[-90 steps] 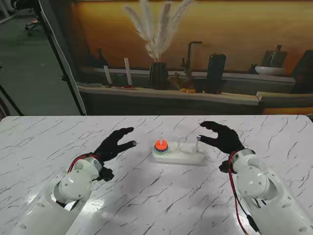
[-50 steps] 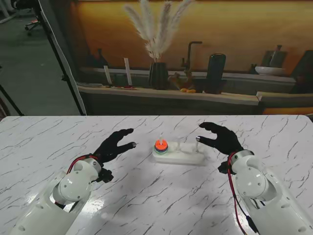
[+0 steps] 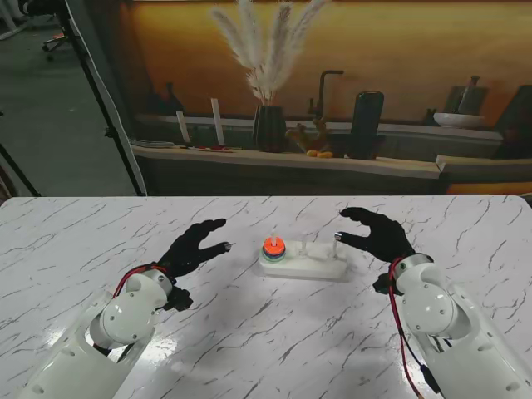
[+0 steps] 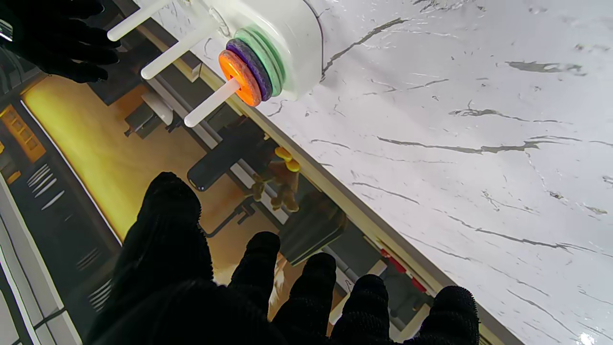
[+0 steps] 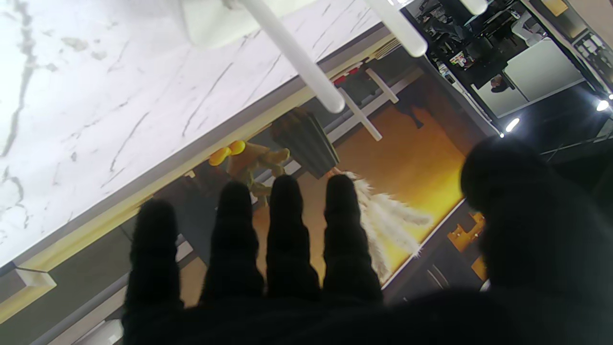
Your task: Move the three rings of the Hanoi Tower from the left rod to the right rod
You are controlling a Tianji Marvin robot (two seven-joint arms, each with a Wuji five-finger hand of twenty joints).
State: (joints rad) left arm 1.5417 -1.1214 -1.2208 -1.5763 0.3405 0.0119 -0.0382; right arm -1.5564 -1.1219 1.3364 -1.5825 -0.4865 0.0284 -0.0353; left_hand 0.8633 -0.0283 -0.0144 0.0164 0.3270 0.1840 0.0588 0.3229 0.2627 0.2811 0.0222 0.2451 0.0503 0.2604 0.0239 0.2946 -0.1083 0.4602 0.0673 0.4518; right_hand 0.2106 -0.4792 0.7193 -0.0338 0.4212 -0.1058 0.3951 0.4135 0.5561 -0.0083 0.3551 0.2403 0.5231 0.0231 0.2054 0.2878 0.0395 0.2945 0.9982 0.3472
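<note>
The left hand, in a black glove, hangs over the marble table with its fingers spread and holding nothing. A stretch of bare marble lies between its fingertips and the left end of the white tower base. The right hand is likewise empty and loosely curled, fingers apart, just beside the right end of the base, its thumb tip close to the right rod without touching it.

All three rings sit stacked on the left rod: orange ring uppermost, purple ring under it, green ring against the base. The middle rod and right rod stand bare. The base sits near the table's middle, well apart from every table edge, with open marble all round it.
</note>
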